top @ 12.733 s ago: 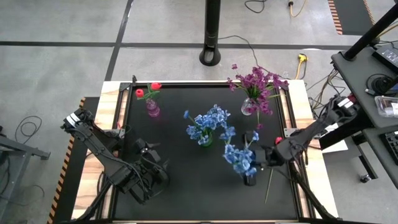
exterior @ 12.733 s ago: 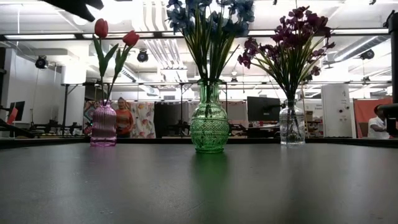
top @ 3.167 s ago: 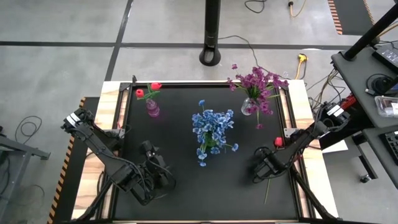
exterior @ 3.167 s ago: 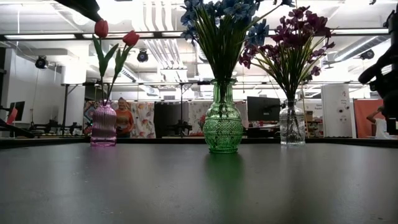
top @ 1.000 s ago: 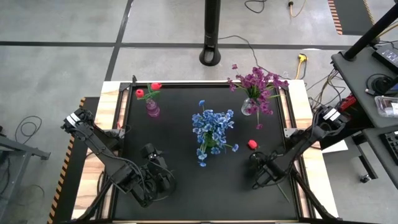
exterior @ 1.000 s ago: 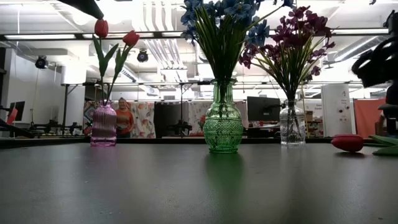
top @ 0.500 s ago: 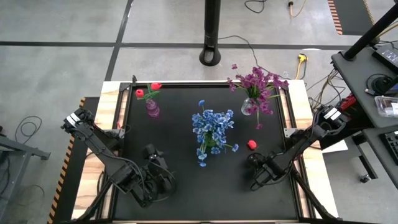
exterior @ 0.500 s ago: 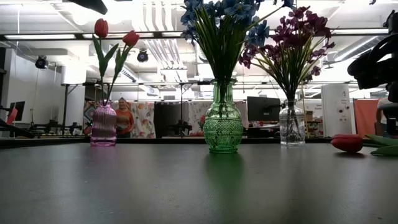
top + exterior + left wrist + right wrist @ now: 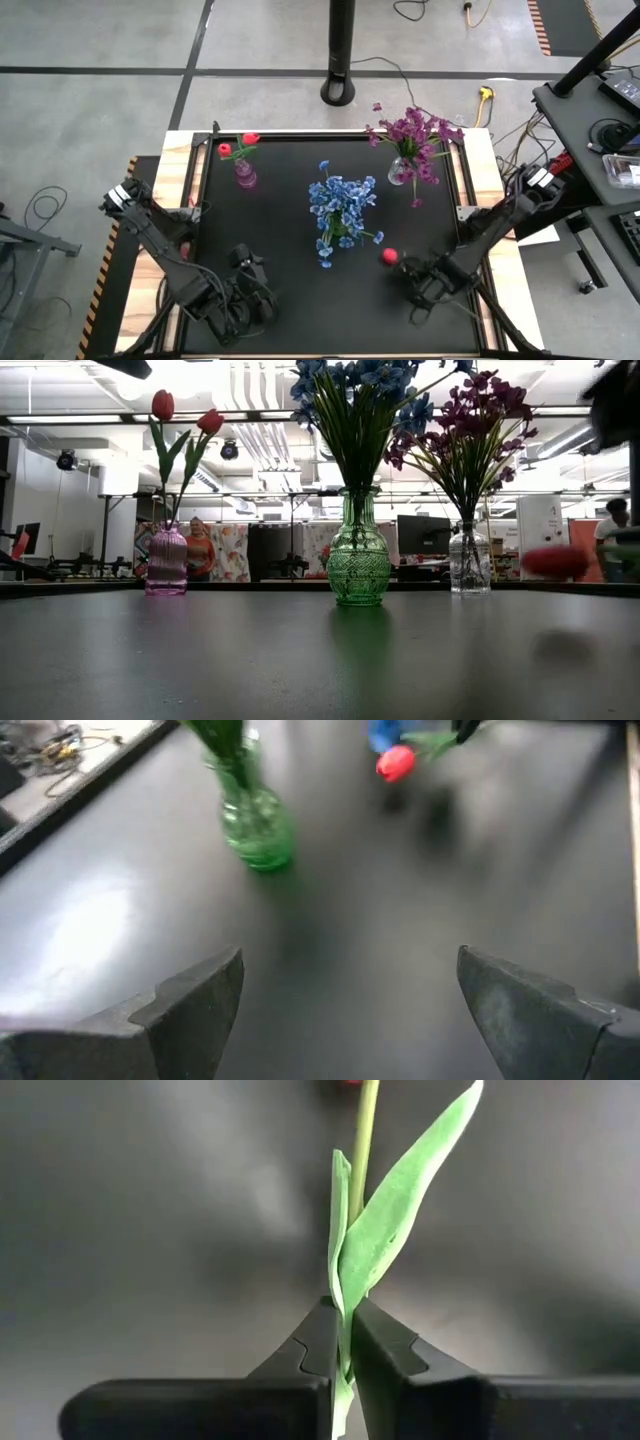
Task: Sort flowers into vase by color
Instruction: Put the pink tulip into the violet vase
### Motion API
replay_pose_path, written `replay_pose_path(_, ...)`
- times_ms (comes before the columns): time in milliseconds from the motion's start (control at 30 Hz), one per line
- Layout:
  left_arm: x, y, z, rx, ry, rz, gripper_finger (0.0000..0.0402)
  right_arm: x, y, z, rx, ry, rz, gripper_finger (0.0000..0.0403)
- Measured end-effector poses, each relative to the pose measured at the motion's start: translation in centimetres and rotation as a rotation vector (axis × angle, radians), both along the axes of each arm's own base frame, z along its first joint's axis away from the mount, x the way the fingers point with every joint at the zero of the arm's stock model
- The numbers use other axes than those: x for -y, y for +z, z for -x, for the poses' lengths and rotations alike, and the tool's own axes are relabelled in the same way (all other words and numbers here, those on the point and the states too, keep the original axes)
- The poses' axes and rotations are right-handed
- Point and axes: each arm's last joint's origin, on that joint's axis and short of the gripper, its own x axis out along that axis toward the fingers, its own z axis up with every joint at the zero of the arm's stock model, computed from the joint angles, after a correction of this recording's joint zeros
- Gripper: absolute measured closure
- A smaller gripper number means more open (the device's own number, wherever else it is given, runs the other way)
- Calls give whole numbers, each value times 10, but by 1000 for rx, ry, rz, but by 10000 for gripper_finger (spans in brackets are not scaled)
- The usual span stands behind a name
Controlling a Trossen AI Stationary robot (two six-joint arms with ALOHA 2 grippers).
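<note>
My right gripper is near the table's right near corner, shut on a red tulip whose bud points toward the green vase. In the low view the bud hangs above the tabletop. The green vase with blue blooms stands mid-table. A pink vase with two red tulips stands far left, and a clear vase with purple sprays far right. My left gripper waits open over the near-left area, and its fingers touch nothing. My right gripper pinches the tulip's green stem and leaves between its two fingers. The stem runs on forward from the fingertips, in line with them. The tulip is lifted clear of the table, roughly level, with the bud on the far-left side of the gripper.
All three vases stand in the table's far half. The black mat is bare between the two grippers along the near edge. A raised frame rims the table. People and equipment show in the room behind.
My right gripper has risen and moved toward the near edge and leftward, staying shut. The tulip, which lay on the table with its bud near the right side, is now lifted clear, and its bud has shifted nearer and toward the green vase. My left arm drew back slightly toward the near edge.
</note>
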Motion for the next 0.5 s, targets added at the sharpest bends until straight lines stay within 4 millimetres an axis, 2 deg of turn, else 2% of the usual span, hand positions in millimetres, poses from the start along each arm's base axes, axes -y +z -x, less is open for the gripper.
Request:
replay_pose_path(100, 13, -10, 0, -11, -44, -2, 54, -22, 20, -4, 141, 179, -86, 385)
replay_pose_path(267, 31, -22, -5, -4, -106, -6, 54, -57, 48, -17, 538, 445, -139, 385)
replay_pose_path(367, 37, -21, -11, 25, -136, -38, 54, -67, 64, -32, 785, 537, -85, 385)
replay_pose_path(500, 44, -7, -19, 137, -154, -112, 54, -71, 83, -54, 1072, 641, 70, 385)
